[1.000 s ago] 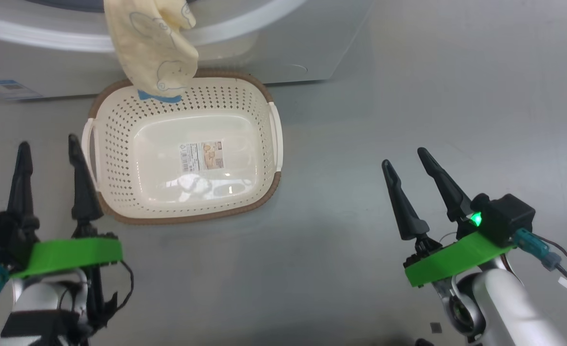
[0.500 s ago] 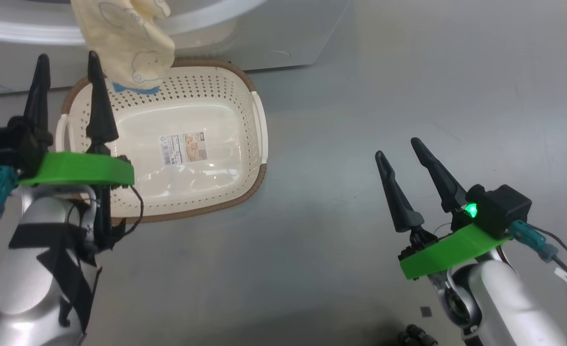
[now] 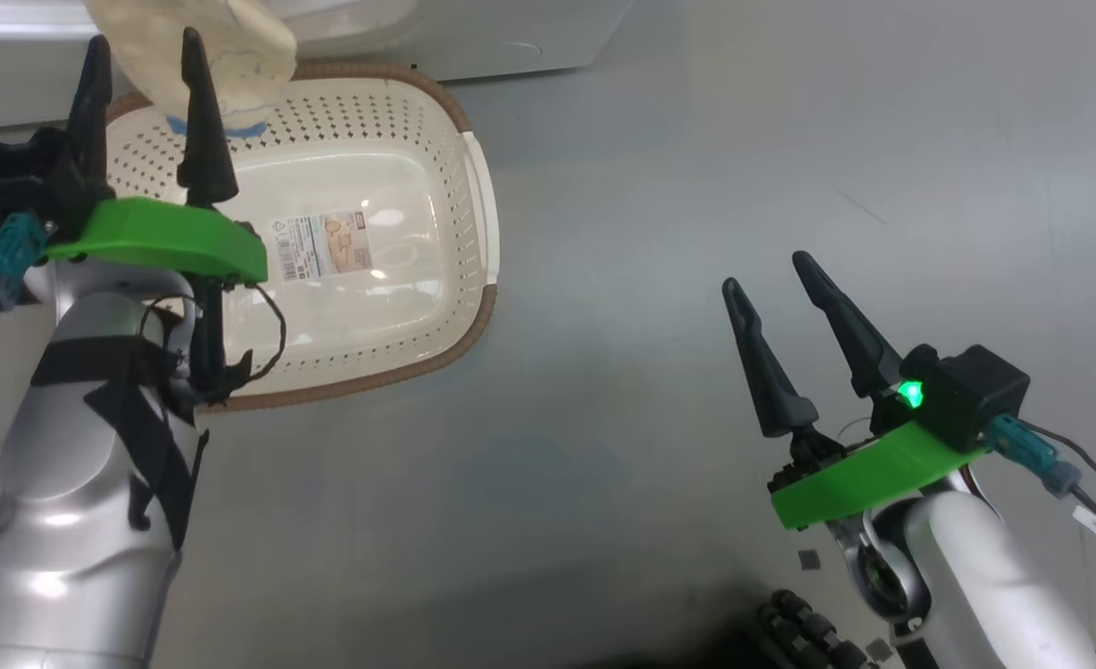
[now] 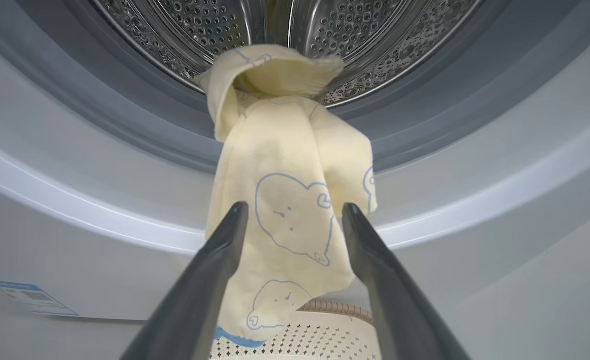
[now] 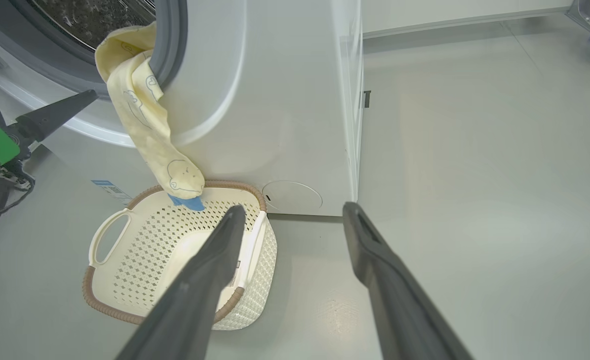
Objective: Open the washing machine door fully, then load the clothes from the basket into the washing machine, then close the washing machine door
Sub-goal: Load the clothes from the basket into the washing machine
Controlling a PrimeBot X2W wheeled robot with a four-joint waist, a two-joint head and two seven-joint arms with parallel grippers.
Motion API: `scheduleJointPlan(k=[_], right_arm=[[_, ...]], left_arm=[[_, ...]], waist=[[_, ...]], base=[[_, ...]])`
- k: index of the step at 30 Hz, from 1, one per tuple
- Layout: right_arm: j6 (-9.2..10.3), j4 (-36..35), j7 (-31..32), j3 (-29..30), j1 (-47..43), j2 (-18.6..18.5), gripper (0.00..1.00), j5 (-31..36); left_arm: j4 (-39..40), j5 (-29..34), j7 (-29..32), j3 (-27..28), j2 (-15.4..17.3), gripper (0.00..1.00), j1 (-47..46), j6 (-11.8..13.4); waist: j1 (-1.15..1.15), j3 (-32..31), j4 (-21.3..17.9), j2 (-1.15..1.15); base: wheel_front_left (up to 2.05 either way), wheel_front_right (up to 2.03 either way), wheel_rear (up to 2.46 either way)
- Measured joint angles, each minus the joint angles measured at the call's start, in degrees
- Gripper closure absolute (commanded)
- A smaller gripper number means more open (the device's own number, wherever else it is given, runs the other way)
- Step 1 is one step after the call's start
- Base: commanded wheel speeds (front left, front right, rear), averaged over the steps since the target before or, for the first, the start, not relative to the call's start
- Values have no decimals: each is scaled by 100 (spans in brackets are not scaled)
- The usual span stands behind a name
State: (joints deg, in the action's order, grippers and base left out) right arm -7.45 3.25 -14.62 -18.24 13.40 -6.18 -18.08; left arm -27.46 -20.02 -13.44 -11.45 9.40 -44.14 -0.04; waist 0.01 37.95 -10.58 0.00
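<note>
Most of the clothes (image 4: 285,200) are not yet safely in: a cream piece hangs out of the washing machine (image 5: 285,100), its top caught just inside the steel drum (image 4: 375,30). The rest trails over the grey rubber ring (image 4: 125,125) and down the white front, and its blue end dangles over the back rim of the basket (image 3: 474,186). The basket sits on the floor (image 3: 650,139) hard against the machine, with nothing in it but its label (image 3: 320,243). The left arm (image 3: 74,483) reaches over the basket with its jaws spread wide on either side of the hanging cloth, gripping nothing; I can't tell whether they brush it. The right arm (image 3: 975,557) waits well off to the side over bare floor, jaws open and empty too. The worry, to my eye, is that so much weight hangs outside that a small tug or nudge downward would pull the lot back out. A pinch taken only low down might do just that, or lift the tail and leave a loop draped over the ring. Pushing in too eagerly could jab the tips into the rubber, and the forearm could shove the basket. If any cloth stays across the mouth, the washing machine door would close on it.
</note>
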Motion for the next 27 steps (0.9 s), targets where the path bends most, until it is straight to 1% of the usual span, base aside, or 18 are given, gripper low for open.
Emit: scheduleJointPlan(k=[9,13,27], right_arm=[[0,-29,0,20,112,1,0,7],[0,-51,0,23,130,2,0,52],[0,-87,0,15,228,41,0,52]], left_arm=[[-722,-23,-77,0,-172,0,-398,-219],[-980,-23,-93,18,-186,0,-594,-304],[-1427,179,-118,193,-199,0,-1283,-453]], waist=[[0,312,12,0],[-1,431,19,0],[-1,785,-60,0]], base=[[0,0,0],[0,0,0],[0,0,0]])
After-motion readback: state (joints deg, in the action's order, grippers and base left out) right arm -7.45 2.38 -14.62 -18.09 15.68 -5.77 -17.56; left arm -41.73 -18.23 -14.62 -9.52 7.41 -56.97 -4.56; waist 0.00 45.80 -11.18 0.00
